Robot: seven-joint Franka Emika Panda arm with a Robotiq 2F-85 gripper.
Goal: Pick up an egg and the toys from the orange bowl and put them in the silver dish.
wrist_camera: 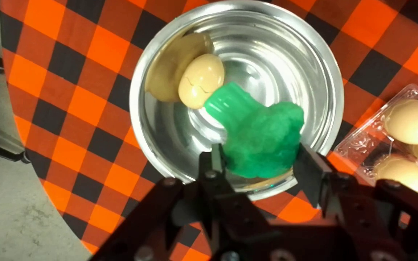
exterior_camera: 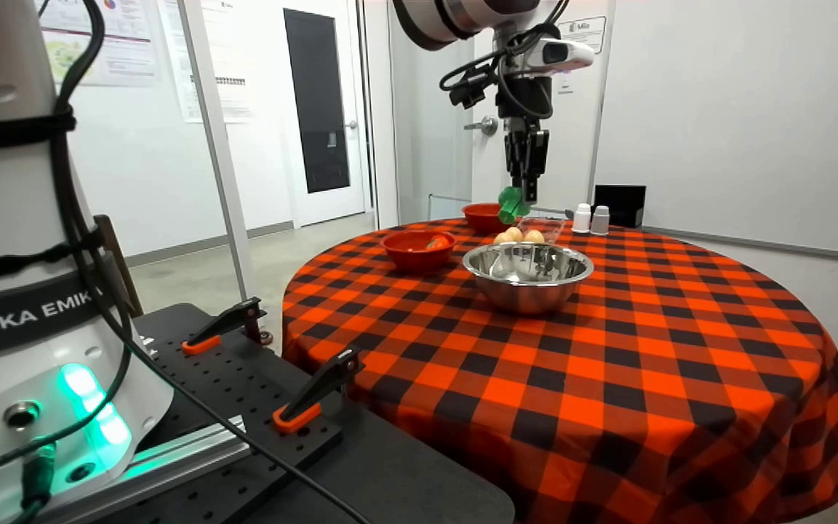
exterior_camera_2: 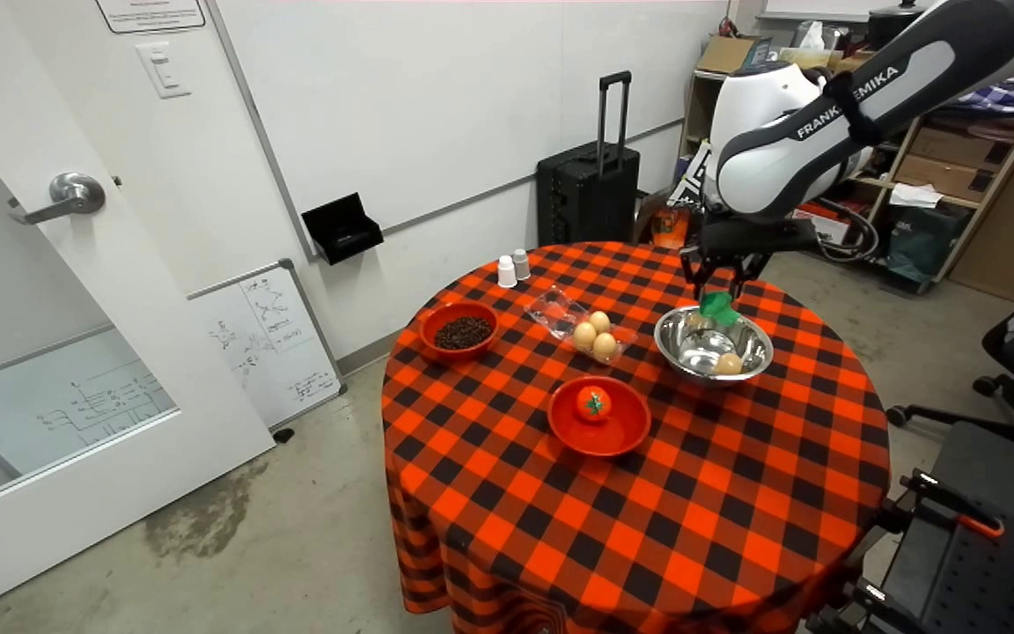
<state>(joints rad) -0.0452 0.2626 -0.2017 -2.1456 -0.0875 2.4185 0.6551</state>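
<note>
The silver dish (exterior_camera: 524,297) stands on the checked table; it also shows in an exterior view (exterior_camera_2: 672,352) and the wrist view (wrist_camera: 136,101). An egg (wrist_camera: 201,81) with a cracked-looking line lies inside it, and shows there too in an exterior view (exterior_camera_2: 728,364). My gripper (wrist_camera: 259,156) is shut on a green broccoli-like toy (wrist_camera: 263,134), one finger on each side, and holds it above the dish. The toy is also seen in both exterior views (exterior_camera: 512,205) (exterior_camera_2: 718,308). A red tomato toy (exterior_camera_2: 593,403) sits in the orange bowl (exterior_camera_2: 604,438).
A clear plastic carton (exterior_camera_2: 555,310) with 3 eggs (exterior_camera_2: 595,335) lies beside the dish. Another orange-red bowl (exterior_camera_2: 450,354) holds dark beans (exterior_camera_2: 463,333). Two small shakers (exterior_camera_2: 511,269) stand near the far table edge. Clamps (exterior_camera: 317,386) sit on the robot's base plate.
</note>
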